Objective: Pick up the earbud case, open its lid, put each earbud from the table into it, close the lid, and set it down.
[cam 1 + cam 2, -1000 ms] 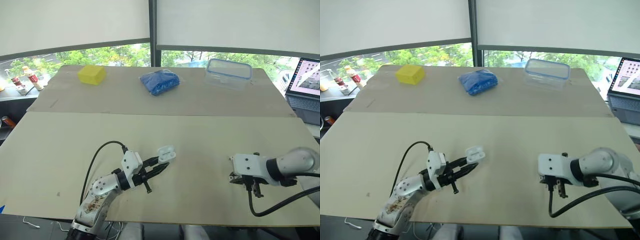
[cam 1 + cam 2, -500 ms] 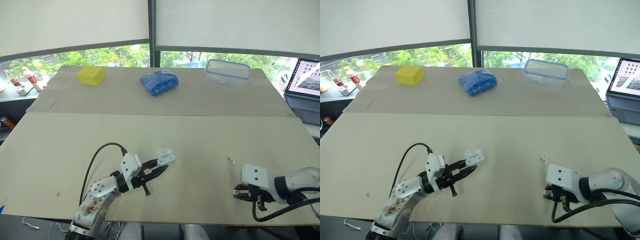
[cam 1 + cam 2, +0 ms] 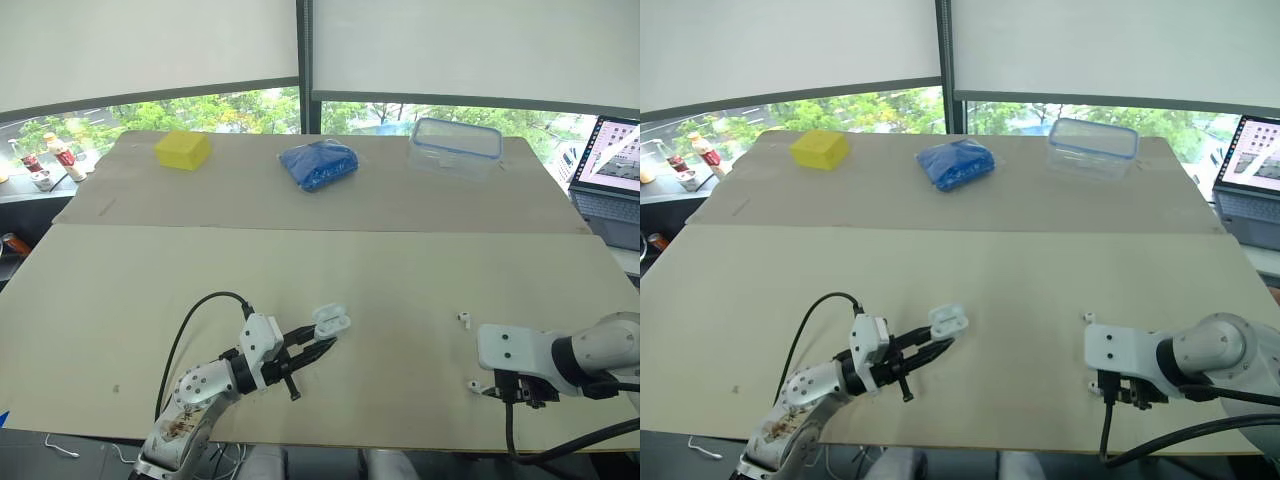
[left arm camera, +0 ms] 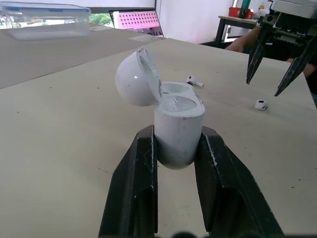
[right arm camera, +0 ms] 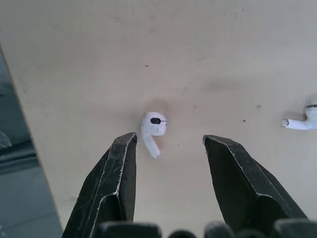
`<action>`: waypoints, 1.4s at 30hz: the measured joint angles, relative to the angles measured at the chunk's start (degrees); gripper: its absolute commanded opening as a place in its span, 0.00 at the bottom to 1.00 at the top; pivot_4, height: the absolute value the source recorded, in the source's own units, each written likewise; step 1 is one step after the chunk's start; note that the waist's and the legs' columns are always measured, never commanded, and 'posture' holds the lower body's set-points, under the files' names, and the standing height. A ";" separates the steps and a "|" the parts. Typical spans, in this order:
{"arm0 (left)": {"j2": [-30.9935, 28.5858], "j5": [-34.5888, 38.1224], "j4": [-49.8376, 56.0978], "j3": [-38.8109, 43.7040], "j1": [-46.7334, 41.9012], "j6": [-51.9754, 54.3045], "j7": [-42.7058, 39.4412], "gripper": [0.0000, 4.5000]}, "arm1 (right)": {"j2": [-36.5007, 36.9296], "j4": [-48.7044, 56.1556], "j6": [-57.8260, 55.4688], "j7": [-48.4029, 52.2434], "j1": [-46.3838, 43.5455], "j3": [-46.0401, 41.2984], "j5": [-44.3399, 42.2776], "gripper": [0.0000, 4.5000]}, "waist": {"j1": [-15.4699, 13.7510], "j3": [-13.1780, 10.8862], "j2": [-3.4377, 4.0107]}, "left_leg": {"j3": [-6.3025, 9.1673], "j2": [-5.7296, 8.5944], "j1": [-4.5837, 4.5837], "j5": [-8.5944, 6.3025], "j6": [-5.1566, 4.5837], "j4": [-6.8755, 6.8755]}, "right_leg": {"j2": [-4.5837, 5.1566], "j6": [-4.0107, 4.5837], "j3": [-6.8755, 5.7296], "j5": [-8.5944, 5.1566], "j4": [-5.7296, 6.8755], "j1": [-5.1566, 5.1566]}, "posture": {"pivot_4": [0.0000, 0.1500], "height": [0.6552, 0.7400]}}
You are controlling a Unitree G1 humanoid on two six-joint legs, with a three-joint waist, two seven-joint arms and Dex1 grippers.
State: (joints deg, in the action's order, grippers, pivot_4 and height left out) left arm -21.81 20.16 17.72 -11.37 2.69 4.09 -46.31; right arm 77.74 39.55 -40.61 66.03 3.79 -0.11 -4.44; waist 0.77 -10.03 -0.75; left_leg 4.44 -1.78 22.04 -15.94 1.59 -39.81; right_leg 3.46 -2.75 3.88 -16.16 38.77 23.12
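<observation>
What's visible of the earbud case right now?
The case is small, white, glossy plastic with rounded ends. Its domed lid is hinged open, tipped back, showing two shiny wells with no earbud in them. It stands upright, its lower body clamped between the left hand's two black fingers, over the table's near half.

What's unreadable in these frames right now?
- Earbud case lower body's sides, left wrist view: covered by left claw fingers.
- Far earbud, right wrist view: cut off by the picture edge.
- Laptop, eye views: cut off by the edge; screen too small to read.
</observation>
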 measured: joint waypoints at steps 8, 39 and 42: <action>0.66 -0.81 -0.02 -1.11 -0.11 -0.01 0.60 0.12 | 0.15 -1.02 -0.75 0.15 -5.53 8.64 2.00 0.53 | 0.01 0.00 0.01 | 0.00 0.00 0.00 0.00 0.00 0.00 | 0.00 0.00 0.00 0.00 0.00 0.02 | 1.00 0.36; 1.26 -1.96 -0.75 -1.39 -0.14 -0.10 0.62 0.12 | -2.47 -5.09 -1.19 2.26 -11.73 15.23 2.57 0.08 | 0.12 0.00 0.01 | 0.00 -0.02 -0.04 0.00 0.00 0.00 | -0.02 0.01 0.00 0.01 0.01 0.00 | 1.00 0.36; 1.30 -2.04 -0.85 -1.39 -0.20 -0.14 0.55 0.12 | -2.47 -5.09 -1.21 2.26 -11.55 14.99 2.49 0.08 | 0.10 0.00 0.01 | 0.00 -0.01 -0.03 0.00 0.00 0.00 | -0.01 0.01 0.00 0.01 0.01 0.00 | 1.00 0.36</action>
State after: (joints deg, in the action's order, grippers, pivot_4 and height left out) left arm -20.51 18.12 16.87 -12.77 2.50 3.96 -45.76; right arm 75.27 34.46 -41.81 68.29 -7.76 14.88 -1.95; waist 0.87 -10.03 -0.74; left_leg 4.43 -1.79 22.01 -15.94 1.59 -39.81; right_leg 3.45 -2.74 3.88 -16.15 38.78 23.13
